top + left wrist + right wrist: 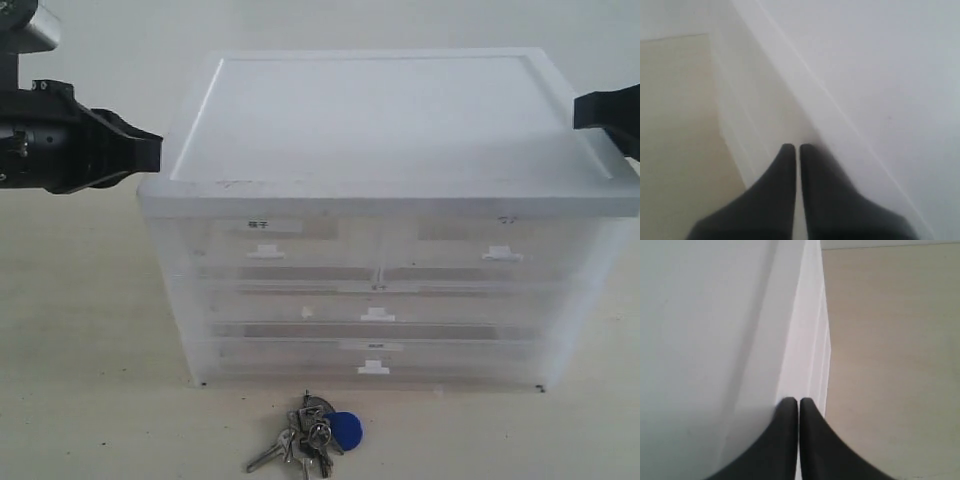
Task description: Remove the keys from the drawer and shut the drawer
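The chest (390,300) is frosted, translucent plastic, boxy, with a flat lid (380,110) that has a raised rim. It stands on a matte, pale beige table (80,380). The drawer (490,245) is the half-width one at the chest's upper right, with a small white tab handle (501,254) and a greyish label (508,218) whose mark is too faint to read; its front sits flush with the chest's face. The keys (305,440) lie on the table just in front of the chest's bottom edge, near its middle. They are a tangle of shiny silver metal on a ring, with a round, smooth blue fob (346,431) on the side nearer the chest's right. The bunch's long axis runs diagonally, and the longest blade points away from the chest's front and toward its left. The left gripper (796,147) hangs level with the lid at the chest's upper left corner, its black tapered fingers aimed inward and pressed almost together on nothing. The right gripper (798,401) mirrors it at the upper right corner, its fingers meeting tip to tip with nothing between them.
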Available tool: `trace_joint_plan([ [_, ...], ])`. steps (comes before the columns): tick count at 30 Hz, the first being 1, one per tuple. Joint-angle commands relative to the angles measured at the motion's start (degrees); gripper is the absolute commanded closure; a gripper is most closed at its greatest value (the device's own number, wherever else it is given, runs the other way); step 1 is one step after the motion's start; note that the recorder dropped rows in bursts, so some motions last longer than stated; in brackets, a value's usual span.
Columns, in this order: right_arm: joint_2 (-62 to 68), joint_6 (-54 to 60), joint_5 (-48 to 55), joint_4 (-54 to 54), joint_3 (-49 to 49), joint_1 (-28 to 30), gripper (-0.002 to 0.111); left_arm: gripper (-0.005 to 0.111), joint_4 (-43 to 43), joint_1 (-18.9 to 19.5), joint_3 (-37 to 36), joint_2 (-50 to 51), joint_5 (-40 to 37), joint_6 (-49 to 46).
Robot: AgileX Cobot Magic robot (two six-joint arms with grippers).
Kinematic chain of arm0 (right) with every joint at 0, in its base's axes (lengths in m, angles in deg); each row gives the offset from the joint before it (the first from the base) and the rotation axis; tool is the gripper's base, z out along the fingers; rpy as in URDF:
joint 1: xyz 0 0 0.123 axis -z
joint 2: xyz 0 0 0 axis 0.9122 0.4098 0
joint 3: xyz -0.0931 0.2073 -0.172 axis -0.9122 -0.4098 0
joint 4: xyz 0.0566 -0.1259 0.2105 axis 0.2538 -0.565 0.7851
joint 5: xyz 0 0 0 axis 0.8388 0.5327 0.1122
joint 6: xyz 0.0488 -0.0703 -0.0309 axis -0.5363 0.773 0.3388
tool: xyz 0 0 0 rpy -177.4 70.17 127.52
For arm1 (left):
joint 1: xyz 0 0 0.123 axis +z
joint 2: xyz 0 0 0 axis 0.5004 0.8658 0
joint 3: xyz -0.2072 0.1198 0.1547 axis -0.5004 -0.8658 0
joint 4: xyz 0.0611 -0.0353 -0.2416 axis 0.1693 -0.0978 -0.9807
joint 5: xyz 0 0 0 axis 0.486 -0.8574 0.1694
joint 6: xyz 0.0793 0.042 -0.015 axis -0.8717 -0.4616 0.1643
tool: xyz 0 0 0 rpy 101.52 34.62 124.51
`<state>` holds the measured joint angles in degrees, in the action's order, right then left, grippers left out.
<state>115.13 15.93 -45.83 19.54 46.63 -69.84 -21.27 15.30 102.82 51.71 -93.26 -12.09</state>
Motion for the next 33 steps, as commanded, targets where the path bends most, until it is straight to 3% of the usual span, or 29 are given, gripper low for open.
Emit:
trace_joint_plan([
  [1, -0.3, 1.0, 2.4, 2.7, 1.2, -4.2, 0.108, 0.102, -0.6, -0.1, 0.2, 0.1, -1.6, -0.3],
  [16, -0.3, 2.9, 0.8, 3.1, 2.2, -4.4, 0.108, 0.102, -0.7, -0.1, -0.1, -1.6, -3.7, -0.4],
  [21, -0.3, 9.5, 1.0, 8.9, 3.1, -4.5, 0.108, 0.102, -0.5, -0.1, -0.7, -2.6, -3.6, -0.4],
  [33, -0.7, 11.5, -1.7, 11.1, 3.6, -4.5, 0.108, 0.102, -0.2, -0.1, -1.6, -3.5, 0.6, -0.8],
])
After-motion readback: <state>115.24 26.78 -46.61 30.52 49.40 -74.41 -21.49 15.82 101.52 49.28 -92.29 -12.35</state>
